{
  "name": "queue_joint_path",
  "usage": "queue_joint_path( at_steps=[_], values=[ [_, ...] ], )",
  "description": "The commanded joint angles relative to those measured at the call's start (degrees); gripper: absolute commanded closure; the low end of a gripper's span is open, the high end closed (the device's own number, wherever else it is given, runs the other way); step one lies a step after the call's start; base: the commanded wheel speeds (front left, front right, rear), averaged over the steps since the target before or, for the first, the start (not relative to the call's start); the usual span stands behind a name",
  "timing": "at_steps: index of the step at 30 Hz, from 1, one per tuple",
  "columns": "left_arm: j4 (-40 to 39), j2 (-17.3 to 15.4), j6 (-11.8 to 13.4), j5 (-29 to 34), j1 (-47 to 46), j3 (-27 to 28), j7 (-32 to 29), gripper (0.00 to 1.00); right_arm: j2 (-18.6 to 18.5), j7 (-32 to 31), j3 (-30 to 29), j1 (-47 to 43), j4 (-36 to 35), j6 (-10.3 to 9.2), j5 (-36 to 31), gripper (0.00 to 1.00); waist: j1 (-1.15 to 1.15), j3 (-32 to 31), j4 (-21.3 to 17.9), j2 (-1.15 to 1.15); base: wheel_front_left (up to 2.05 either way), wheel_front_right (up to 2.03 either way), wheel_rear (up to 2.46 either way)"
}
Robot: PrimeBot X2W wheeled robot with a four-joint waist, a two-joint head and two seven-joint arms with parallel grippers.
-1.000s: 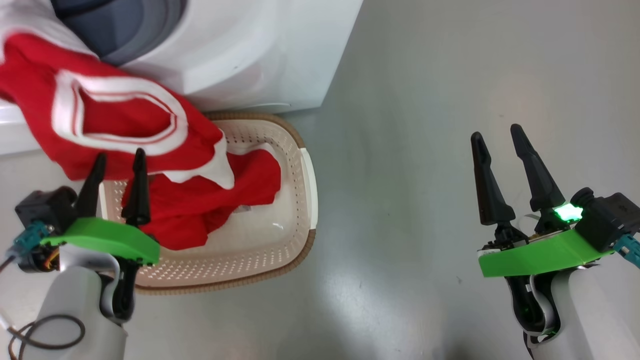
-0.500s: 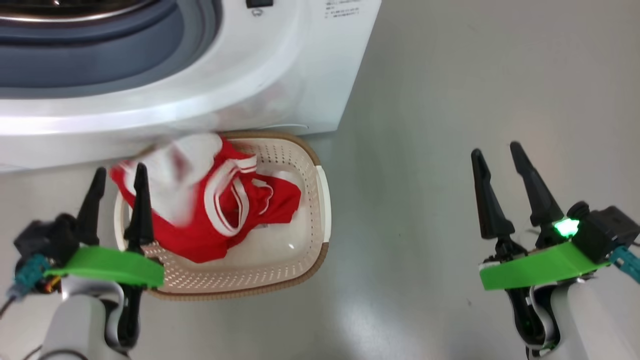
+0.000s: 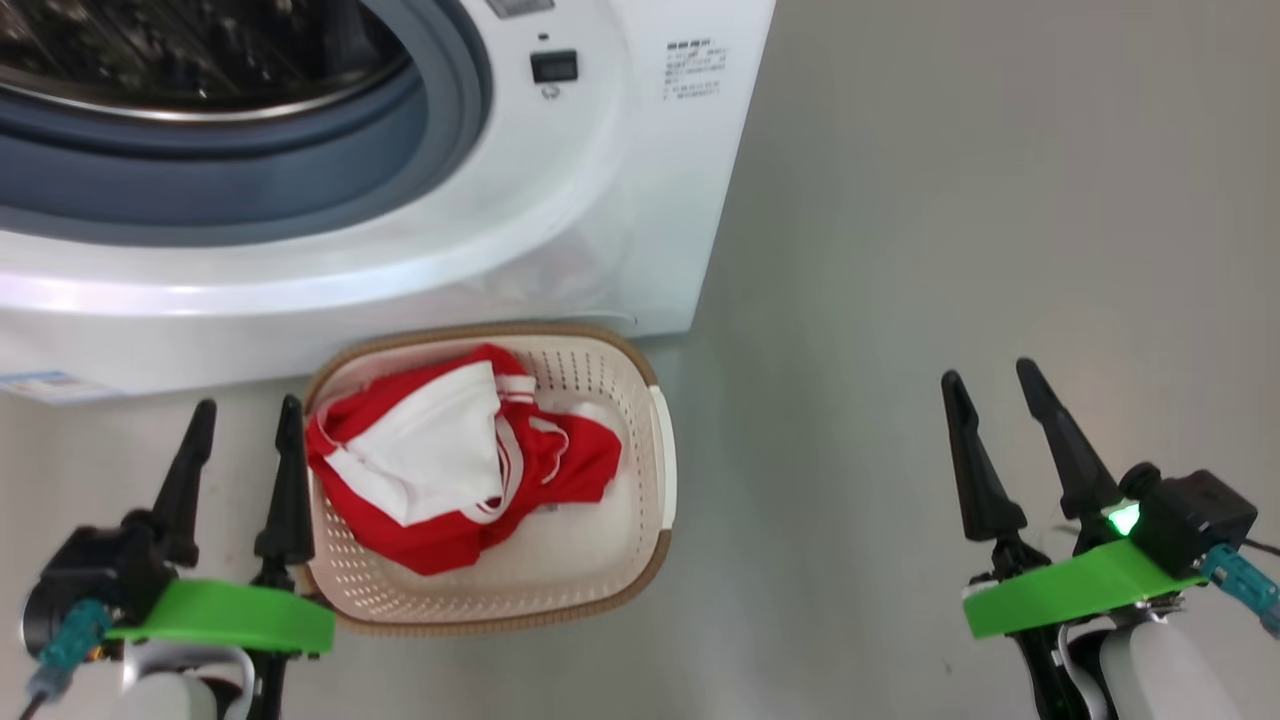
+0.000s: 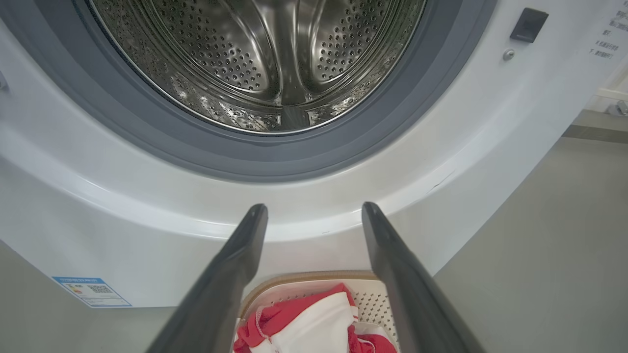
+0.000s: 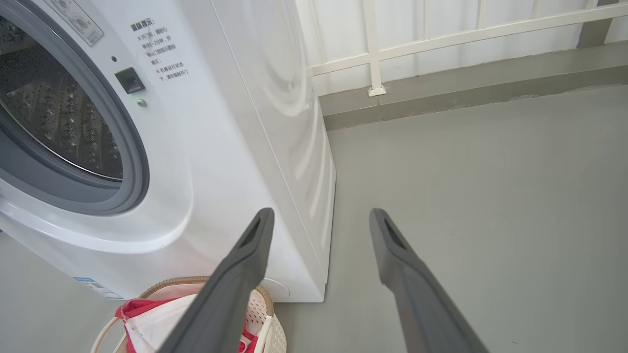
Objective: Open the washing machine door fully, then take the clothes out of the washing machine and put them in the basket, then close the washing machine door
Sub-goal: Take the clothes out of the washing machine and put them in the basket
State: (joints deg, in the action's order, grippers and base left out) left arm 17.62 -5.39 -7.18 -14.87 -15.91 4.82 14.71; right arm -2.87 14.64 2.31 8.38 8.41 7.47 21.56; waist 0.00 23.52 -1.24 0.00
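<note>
One basket (image 3: 664, 470) stood on the floor (image 3: 900, 250) at the foot of one washer (image 3: 600, 200). One heap of clothes (image 3: 440, 465) lay inside it. Left jaws were released, empty, beside the basket's left rim. Right jaws were released, empty, well apart.

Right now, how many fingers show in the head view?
4. Two on the left gripper at lower left, beside the basket; two on the right gripper at lower right, over the floor. None looks hidden.

bright even light, glossy floor glare — head view slightly soft; wide-angle bending
</note>
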Motion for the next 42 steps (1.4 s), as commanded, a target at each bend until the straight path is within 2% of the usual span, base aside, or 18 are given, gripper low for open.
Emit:
queue_joint_path(
  at_steps=[1,19,30,42],
  values=[
    [-2.7,-0.8,-0.3,1.2,2.4,2.3,0.3,0.00,0.0,0.4,0.8,-1.5,-0.8,0.02,-0.7,0.00,0.00,-3.1,0.3,0.00,0.00,0.00,0.00],
    [-10.2,-0.4,-0.3,2.5,14.4,4.2,0.3,0.00,-1.4,0.4,-0.9,-9.7,0.0,0.02,-1.0,0.00,0.00,-13.3,0.5,0.00,0.00,0.00,0.00],
    [-13.4,-0.3,-0.3,2.7,20.0,5.9,0.3,0.00,-2.0,0.4,-1.9,-13.4,-0.2,0.02,-0.5,0.00,0.00,-15.8,0.1,0.00,0.00,0.00,0.00],
    [-13.7,0.6,-0.3,2.9,20.5,5.2,0.3,0.00,-2.2,0.4,-1.8,-13.9,-0.1,0.02,-0.5,0.00,0.00,-16.6,0.5,0.00,0.00,0.00,0.00]
  ],
)
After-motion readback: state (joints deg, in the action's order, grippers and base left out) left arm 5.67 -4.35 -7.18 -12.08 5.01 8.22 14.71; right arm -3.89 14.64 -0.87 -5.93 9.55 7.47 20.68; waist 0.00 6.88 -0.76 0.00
